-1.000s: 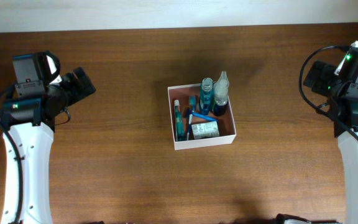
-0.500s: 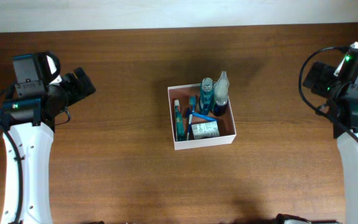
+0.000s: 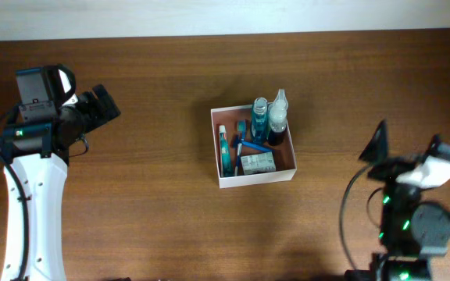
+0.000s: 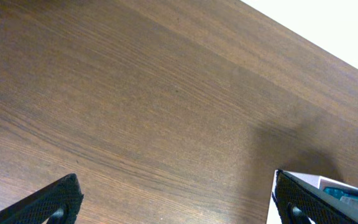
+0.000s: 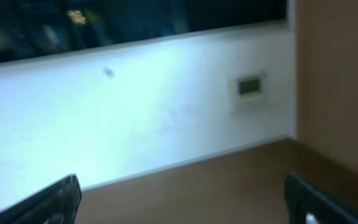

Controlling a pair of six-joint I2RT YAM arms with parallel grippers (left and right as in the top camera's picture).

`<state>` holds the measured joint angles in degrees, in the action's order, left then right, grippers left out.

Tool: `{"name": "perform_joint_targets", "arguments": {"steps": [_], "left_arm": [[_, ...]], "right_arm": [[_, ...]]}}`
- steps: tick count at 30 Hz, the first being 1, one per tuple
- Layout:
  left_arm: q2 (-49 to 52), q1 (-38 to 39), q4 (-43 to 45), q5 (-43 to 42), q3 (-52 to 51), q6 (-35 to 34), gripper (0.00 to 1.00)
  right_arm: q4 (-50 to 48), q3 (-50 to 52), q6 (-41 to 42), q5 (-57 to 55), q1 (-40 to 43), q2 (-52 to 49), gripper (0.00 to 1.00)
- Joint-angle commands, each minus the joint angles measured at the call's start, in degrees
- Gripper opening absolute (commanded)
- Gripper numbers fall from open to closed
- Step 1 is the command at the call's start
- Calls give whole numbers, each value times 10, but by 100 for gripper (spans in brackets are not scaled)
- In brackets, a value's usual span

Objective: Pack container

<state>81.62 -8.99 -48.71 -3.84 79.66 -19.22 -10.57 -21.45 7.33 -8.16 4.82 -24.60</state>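
Left gripper [image 3: 100,108] sits at the left of the table [image 3: 147,211] from overhead, and the right gripper [image 3: 377,147] at the near right. Both are well apart from the container [image 3: 256,179], which stands about mid-table. I can't read the jaw spacing from up here. The box already holds toiletries: two bottles [image 3: 261,119] upright at its far side, a teal tube [image 3: 225,152] along the left wall, a soap packet [image 3: 257,162] toward the front. I judge it light, thin-walled and easy to buckle, with the bottles ready to topple if jolted. I'd pinch a wall close to a corner, where it is stiffest, and slide rather than lift. The surface is dark, smooth wood, likely low in friction; a pale wall strip [image 3: 209,16] runs behind.

Left wrist view: black fingertips [image 4: 58,198] at the two bottom corners — spread wide, nothing between them. Bare wood fills the frame, with one white corner of the container at lower right.

Right wrist view: blurred, its fingertips likewise far apart and empty, aimed off the table at a white wall [image 5: 135,124] with a dark window [image 5: 135,22] above and a small wall panel [image 5: 250,86].
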Motion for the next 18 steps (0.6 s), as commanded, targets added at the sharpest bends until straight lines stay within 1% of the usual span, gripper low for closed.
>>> {"name": "perform_joint_targets", "arguments": {"steps": [1,4,11,18], "left_arm": [[0,-2,0,2,6,9,99],[0,-2,0,2,6,9,99],[0,-2,0,2,6,9,99],[0,-2,0,2,6,9,99]], "right_arm": [[-57,65,1,45,-14,49,99],[-97,96,1,50,-14,73,99],[-99,143,1,50,-14,129,99],[-98,211,1,82,-14,195,99]]}}
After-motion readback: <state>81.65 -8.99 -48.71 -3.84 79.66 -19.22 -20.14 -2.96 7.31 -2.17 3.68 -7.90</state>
